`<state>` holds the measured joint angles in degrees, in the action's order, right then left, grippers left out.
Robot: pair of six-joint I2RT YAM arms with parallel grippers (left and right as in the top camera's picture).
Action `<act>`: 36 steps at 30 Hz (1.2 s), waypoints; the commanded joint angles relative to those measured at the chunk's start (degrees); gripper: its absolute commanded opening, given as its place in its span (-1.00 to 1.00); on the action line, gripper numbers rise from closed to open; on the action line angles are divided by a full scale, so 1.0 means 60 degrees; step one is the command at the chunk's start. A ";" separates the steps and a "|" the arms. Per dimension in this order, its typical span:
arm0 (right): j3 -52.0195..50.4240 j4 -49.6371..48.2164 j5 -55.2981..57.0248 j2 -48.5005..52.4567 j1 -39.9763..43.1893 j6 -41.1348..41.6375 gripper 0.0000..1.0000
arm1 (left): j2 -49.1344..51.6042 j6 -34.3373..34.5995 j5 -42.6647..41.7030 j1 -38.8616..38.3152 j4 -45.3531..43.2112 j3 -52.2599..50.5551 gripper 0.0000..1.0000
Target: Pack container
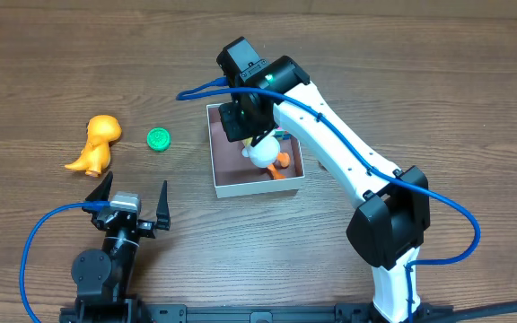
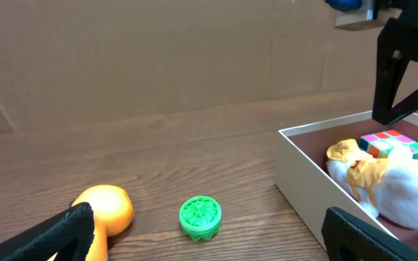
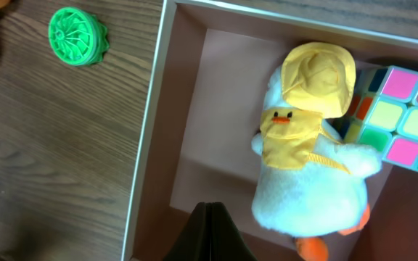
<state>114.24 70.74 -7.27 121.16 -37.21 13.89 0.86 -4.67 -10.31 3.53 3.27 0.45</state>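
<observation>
Orange dinosaur toy [image 1: 94, 144]: on the table, well left of the box, lying on its side.
Left gripper [image 1: 131, 199]: left of the box and nearer the table's front edge, jaws wide apart, holding nothing.
Green disc [image 1: 158, 138]: flat on the table, between the dinosaur and the box, apart from both.
Box [image 1: 254, 188]: mid-table, white walls, pinkish-brown floor, open on top.
In the box: a white plush duck [image 3: 303, 174] in a yellow hat and vest, lying beside a colour cube [image 3: 405, 119] at its right wall.
Right gripper [image 3: 210, 217]: above the box, near the duck, fingers together, holding nothing.
Hidden: from overhead the right arm covers the cube and the box's far corner.
</observation>
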 commanded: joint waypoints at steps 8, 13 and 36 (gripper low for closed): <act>0.0204 -0.0444 -0.0076 0.1537 0.0033 -0.0656 -0.92 | -0.0091 -0.0084 0.0029 0.0073 -0.0004 -0.0033 1.00; 0.0204 -0.0590 0.0361 0.1767 0.0036 -0.0645 -0.92 | -0.0091 -0.0084 0.0029 0.0073 -0.0004 -0.0033 1.00; 0.0208 0.1016 0.2098 0.1774 0.0051 -0.0273 -0.92 | -0.0091 -0.0084 0.0029 0.0073 -0.0004 -0.0033 1.00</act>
<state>114.43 74.67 3.20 131.55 -37.17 11.81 0.84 -4.67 -10.31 3.53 3.27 0.45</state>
